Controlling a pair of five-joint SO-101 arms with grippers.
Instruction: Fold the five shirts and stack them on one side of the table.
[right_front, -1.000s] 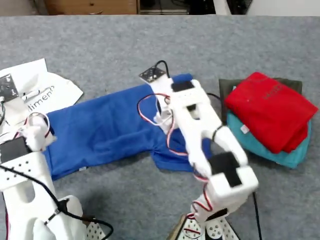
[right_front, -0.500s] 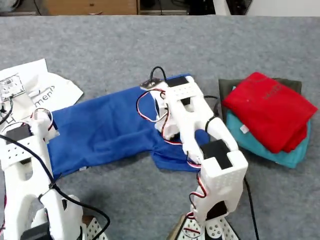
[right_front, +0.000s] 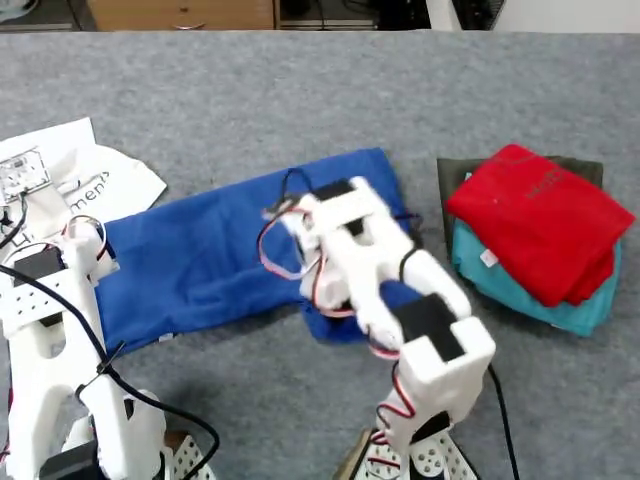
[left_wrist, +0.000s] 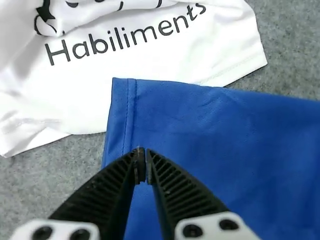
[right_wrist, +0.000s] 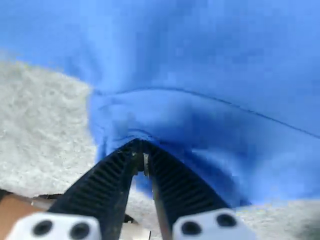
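A blue shirt (right_front: 210, 250) lies spread across the middle of the grey table. My right arm (right_front: 370, 260) bends low over the shirt's right part. In the right wrist view, my right gripper (right_wrist: 144, 161) is shut on bunched blue shirt (right_wrist: 200, 60) fabric by the sleeve, near the shirt's edge. My left gripper (left_wrist: 140, 165) is shut, its tips just over the flat hem of the blue shirt (left_wrist: 225, 140) at its left end (right_front: 88, 255). A white printed shirt (right_front: 90, 185) lies beside that end, partly under the hem (left_wrist: 140, 50).
At the right side, a folded red shirt (right_front: 540, 215) tops a stack over a teal one (right_front: 520, 290) and a dark one (right_front: 455, 170). Bare grey table (right_front: 250, 90) stretches along the far side. Cables trail from both arms.
My right arm has drawn back from the blue shirt's far edge toward the near side, uncovering the far right corner. My left arm shifted slightly at first, then held still.
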